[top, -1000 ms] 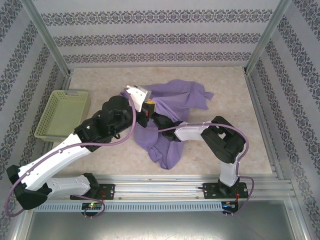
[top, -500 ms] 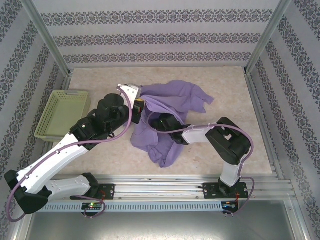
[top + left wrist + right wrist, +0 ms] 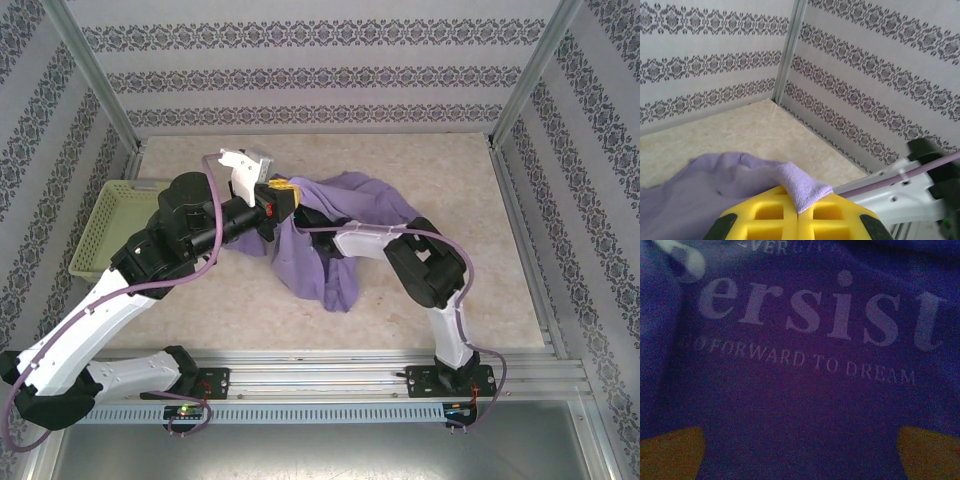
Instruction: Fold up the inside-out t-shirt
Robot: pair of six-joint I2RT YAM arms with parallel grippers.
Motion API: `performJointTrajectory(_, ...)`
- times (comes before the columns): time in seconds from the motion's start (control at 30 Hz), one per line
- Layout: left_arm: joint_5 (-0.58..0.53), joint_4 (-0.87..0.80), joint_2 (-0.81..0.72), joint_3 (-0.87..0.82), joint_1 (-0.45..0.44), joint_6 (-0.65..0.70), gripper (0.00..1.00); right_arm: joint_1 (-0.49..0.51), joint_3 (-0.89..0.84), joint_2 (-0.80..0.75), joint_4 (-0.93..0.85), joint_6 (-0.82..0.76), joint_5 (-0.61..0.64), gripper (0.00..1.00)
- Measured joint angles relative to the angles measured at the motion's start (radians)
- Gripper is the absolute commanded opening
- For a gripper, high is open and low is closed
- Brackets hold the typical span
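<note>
The left fingers (image 3: 765,216) are pressed together on a small fold of the inside-out t-shirt (image 3: 350,200). The right fingers (image 3: 670,454) stand wide apart with nothing between them. They seem to sit under the cloth, in dim light, facing white "Persist" lettering (image 3: 815,310). The shirt lies bunched mid-bench (image 3: 470,190), draped over the right arm's front end. A yellow-green basket (image 3: 115,235) sits well apart at the left edge.
</note>
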Motion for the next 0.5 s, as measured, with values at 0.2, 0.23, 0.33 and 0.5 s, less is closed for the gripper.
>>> performJointTrajectory(0.2,-0.024,0.006,0.011,0.009,0.0,-0.003,0.0,0.005,0.201,0.102,-0.217,0.032,0.065,0.85)
performJointTrajectory(0.23,-0.035,0.007,0.011,0.009,0.0,-0.003,0.0,0.005,0.218,0.109,-0.243,0.037,0.069,0.8)
performJointTrajectory(0.33,-0.082,0.008,0.011,0.011,0.0,0.0,0.0,0.007,0.237,0.121,-0.29,0.045,0.076,0.56)
performJointTrajectory(0.5,-0.227,0.006,0.031,0.024,0.003,0.017,0.0,0.025,0.126,0.069,-0.208,-0.001,0.079,0.14)
